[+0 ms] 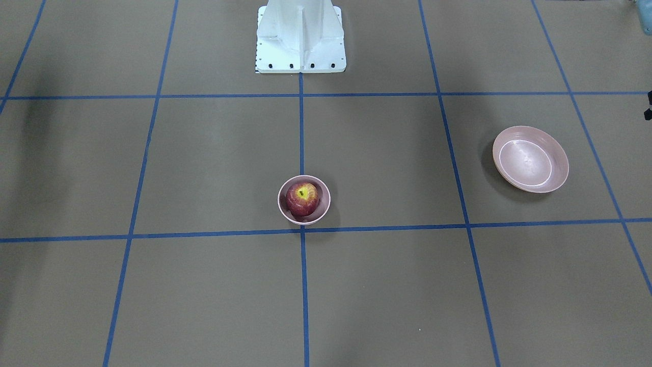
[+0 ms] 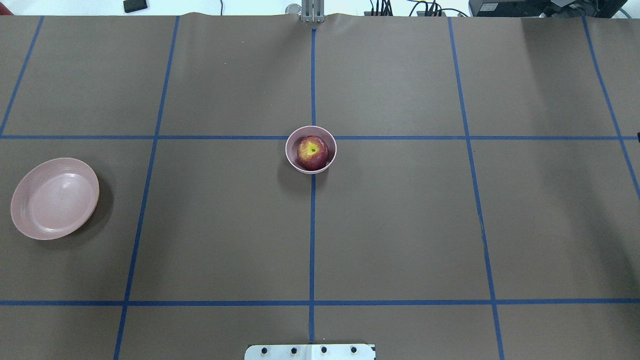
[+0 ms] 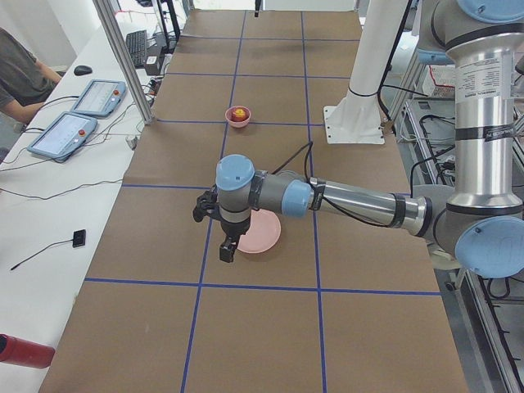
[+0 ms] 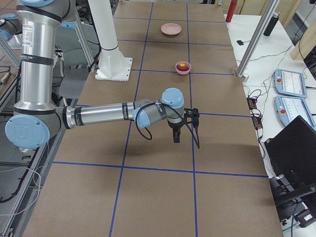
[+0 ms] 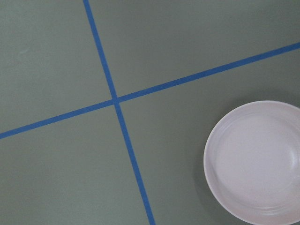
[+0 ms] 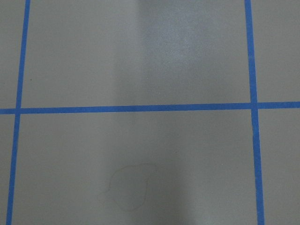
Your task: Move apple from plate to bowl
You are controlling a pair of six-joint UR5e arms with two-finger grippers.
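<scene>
The dark red apple (image 1: 302, 199) with its yellow stem patch up lies inside the small deep pink bowl (image 1: 281, 206) at the table's middle, on the centre tape line; both also show in the overhead view, the apple (image 2: 312, 149) in the bowl (image 2: 290, 154). The wide pink plate (image 2: 54, 198) stands bare on my left side and shows in the left wrist view (image 5: 255, 161). My left gripper (image 3: 227, 250) hangs just beside the plate (image 3: 264, 237); I cannot tell whether it is open or shut. My right gripper (image 4: 177, 137) hangs over bare table; I cannot tell its state.
The white robot pedestal (image 1: 300, 41) stands at the table's robot side. Blue tape lines grid the brown table. Along the operators' side stand a metal post (image 3: 123, 57), control tablets (image 3: 90, 98) and a red bottle (image 3: 24, 350).
</scene>
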